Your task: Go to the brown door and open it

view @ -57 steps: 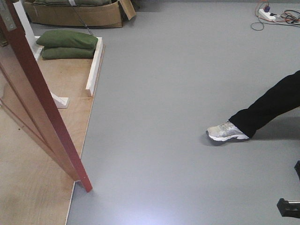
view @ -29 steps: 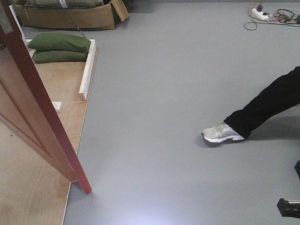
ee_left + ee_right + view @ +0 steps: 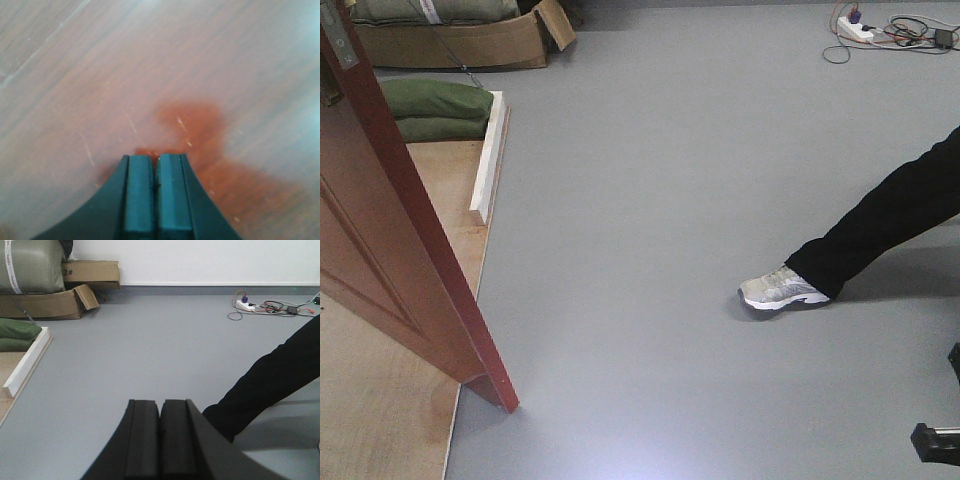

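The brown door [image 3: 390,270] stands at the left of the front view, swung out, its reddish edge running down to the grey floor. A metal strip [image 3: 340,45] shows near the top of that edge. Its lock plate and part of its handle are in view. In the left wrist view my left gripper [image 3: 155,160] is shut and empty, its tips right up against the door's brown wood face [image 3: 150,75]. My right gripper [image 3: 160,407] is shut and empty, over open grey floor, away from the door.
A person's black-trousered leg and grey shoe [image 3: 780,290] stand on the floor at the right. A white beam [image 3: 488,158] and green sandbags [image 3: 435,105] lie on the plywood base [image 3: 380,420] behind the door. A cardboard box [image 3: 450,40] and power strip [image 3: 855,28] sit at the far wall.
The view has shifted: the door fills more of the left, the beam and sandbags have slid left and slightly down, and the shoe has drifted left.
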Motion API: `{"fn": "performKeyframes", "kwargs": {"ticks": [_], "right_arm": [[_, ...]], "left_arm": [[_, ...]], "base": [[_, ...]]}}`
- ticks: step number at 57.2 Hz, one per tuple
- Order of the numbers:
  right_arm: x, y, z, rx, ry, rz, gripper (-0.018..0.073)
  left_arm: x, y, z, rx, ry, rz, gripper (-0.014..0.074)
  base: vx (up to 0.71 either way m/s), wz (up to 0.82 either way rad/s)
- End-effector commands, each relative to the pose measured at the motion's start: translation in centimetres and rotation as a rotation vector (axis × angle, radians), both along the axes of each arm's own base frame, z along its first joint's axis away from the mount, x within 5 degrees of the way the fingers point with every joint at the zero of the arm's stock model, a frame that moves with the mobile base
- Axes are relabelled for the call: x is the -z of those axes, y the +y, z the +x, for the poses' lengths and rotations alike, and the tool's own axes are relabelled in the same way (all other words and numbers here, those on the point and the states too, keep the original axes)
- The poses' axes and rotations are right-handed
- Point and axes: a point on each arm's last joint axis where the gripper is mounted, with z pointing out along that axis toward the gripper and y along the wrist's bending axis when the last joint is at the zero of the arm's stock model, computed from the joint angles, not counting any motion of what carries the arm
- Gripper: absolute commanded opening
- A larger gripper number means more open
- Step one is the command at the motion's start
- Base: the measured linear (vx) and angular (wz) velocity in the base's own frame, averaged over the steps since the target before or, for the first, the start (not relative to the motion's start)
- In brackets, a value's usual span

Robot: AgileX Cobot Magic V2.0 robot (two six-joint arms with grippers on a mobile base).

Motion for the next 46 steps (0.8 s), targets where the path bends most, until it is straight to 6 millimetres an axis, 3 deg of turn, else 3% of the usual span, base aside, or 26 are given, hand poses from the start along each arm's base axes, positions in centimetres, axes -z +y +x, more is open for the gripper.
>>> {"fn": "performKeyframes", "kwargs": {"ticks": [1,46], "right_arm": [[-0.65,-0.03,0.08,0.001,-0.088,-0.013,0.0],[-0.65,-0.03,0.08,0.001,-0.088,-0.013,0.0]], "left_arm": [[-2.62,-1.08,-1.64,0.029,-0.083,-0.01,-0.0003],[-2.62,-1.08,-1.64,0.029,-0.083,-0.01,-0.0003]], "base": [[0.09,-0.07],[0.13,-0.05]]}}
